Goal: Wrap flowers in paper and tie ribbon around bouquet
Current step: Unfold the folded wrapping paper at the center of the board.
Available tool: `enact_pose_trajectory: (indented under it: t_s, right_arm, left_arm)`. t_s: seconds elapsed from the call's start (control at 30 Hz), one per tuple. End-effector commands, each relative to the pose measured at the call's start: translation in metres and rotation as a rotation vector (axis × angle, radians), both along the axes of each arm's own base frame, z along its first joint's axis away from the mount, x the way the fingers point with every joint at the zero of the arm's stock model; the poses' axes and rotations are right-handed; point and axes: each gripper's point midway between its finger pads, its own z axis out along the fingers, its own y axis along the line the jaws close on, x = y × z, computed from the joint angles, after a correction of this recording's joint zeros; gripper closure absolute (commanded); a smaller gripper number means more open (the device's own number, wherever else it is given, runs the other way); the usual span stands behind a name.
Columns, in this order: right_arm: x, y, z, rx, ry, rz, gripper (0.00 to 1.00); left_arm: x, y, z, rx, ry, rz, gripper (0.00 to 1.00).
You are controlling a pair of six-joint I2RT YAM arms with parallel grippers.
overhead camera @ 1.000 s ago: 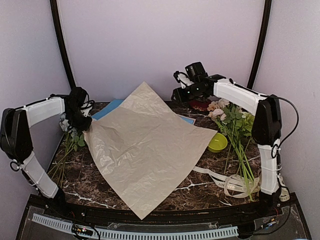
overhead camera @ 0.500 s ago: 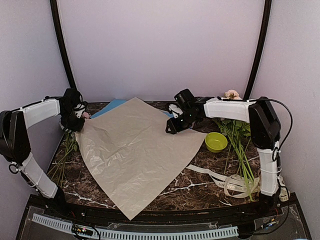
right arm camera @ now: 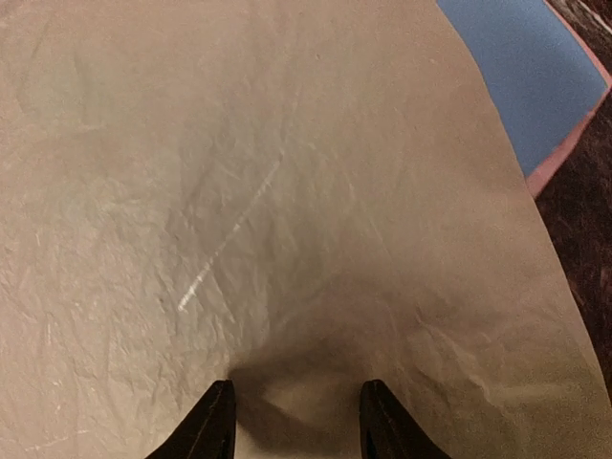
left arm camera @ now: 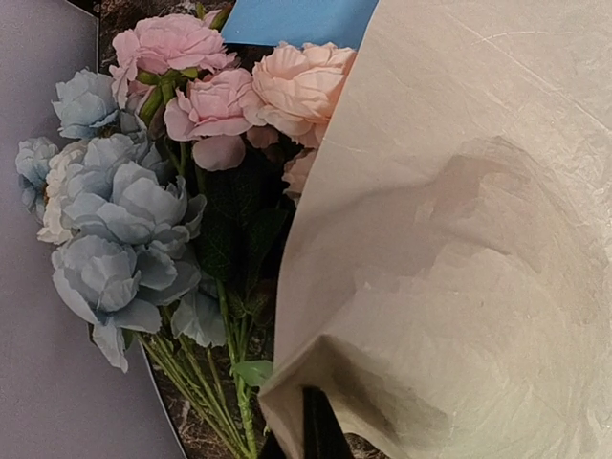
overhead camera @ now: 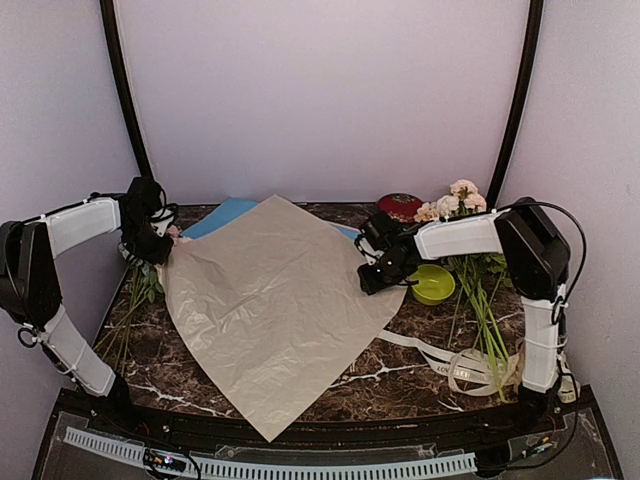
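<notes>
Left pincer [overhead camera: 150, 238] is clenched on the left corner of the tan paper [overhead camera: 270, 310], which lies spread like a diamond across the dark marble worktop [overhead camera: 400, 390] and partly covers a light blue sheet [overhead camera: 218, 215]. Right pincer [overhead camera: 378, 272], jaws apart and empty, sits over the paper's right corner, near a green bowl [overhead camera: 433, 283]; contact cannot be told. The flowers [overhead camera: 450, 205], pink and cream, lie along the right side, stems pointing toward the arm bases, beside the loosely looped ribbon [overhead camera: 445, 360]. A bunch with blue blooms [left arm camera: 115, 210] lies at the left edge, beside the held corner
</notes>
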Motion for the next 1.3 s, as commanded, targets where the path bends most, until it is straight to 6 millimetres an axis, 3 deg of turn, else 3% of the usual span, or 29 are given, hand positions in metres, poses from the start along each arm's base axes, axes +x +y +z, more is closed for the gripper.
enact_pose_trajectory:
  t_s: [0.0, 0.03, 0.07, 0.1, 0.17, 0.27, 0.33, 0.5, 0.63, 0.7, 0.83, 0.93, 1.1, 1.27]
  right_arm:
    - [-0.030, -0.044, -0.021, -0.104, 0.050, -0.091, 0.56]
    - [-0.039, -0.045, -0.026, -0.087, 0.071, -0.090, 0.56]
    - [-0.046, -0.045, -0.029, -0.066, 0.089, -0.089, 0.56]
    - [-0.052, -0.043, -0.030, -0.043, 0.104, -0.087, 0.56]
    - [-0.066, -0.045, -0.039, -0.017, 0.143, -0.098, 0.56]
    - [-0.078, -0.049, -0.046, -0.017, 0.165, -0.117, 0.56]
    - [-0.085, -0.054, -0.049, -0.036, 0.170, -0.128, 0.56]
    - [-0.103, -0.070, -0.056, -0.130, 0.181, -0.138, 0.56]
    - [-0.117, -0.080, -0.053, -0.155, 0.190, -0.148, 0.56]
    - [-0.118, -0.085, -0.048, -0.169, 0.184, -0.158, 0.56]
    - [-0.122, -0.092, -0.039, -0.188, 0.179, -0.167, 0.56]
    - [-0.129, -0.097, -0.038, -0.199, 0.188, -0.170, 0.56]
    - [-0.131, -0.100, -0.034, -0.194, 0.179, -0.172, 0.56]
    - [-0.129, -0.096, -0.030, -0.185, 0.178, -0.165, 0.56]
  left_arm:
    - [-0.005, -0.005, 0.007, -0.023, 0.006, 0.004, 0.95]
    - [-0.005, -0.005, 0.009, -0.021, 0.006, 0.009, 0.74]
    - [-0.005, -0.005, 0.013, -0.015, -0.003, 0.013, 0.61]
    - [-0.004, -0.004, 0.019, -0.005, -0.018, 0.021, 0.53]
    - [-0.002, -0.003, 0.034, 0.025, -0.058, 0.033, 0.45]
    - [-0.005, -0.008, 0.057, 0.136, -0.108, 0.032, 0.38]
    - [-0.011, -0.023, 0.065, 0.197, -0.125, 0.000, 0.35]
    - [-0.030, -0.056, 0.073, 0.172, -0.157, -0.030, 0.22]
    - [-0.042, -0.086, 0.073, 0.124, -0.186, -0.079, 0.21]
    - [-0.047, -0.090, 0.070, 0.156, -0.178, -0.085, 0.20]
    - [-0.052, -0.066, 0.075, 0.300, -0.170, -0.044, 0.12]
    - [-0.053, -0.041, 0.098, 0.393, -0.200, 0.009, 0.05]
    - [-0.054, -0.004, 0.122, 0.381, -0.225, 0.095, 0.02]
    - [-0.057, 0.013, 0.125, 0.408, -0.197, 0.119, 0.01]
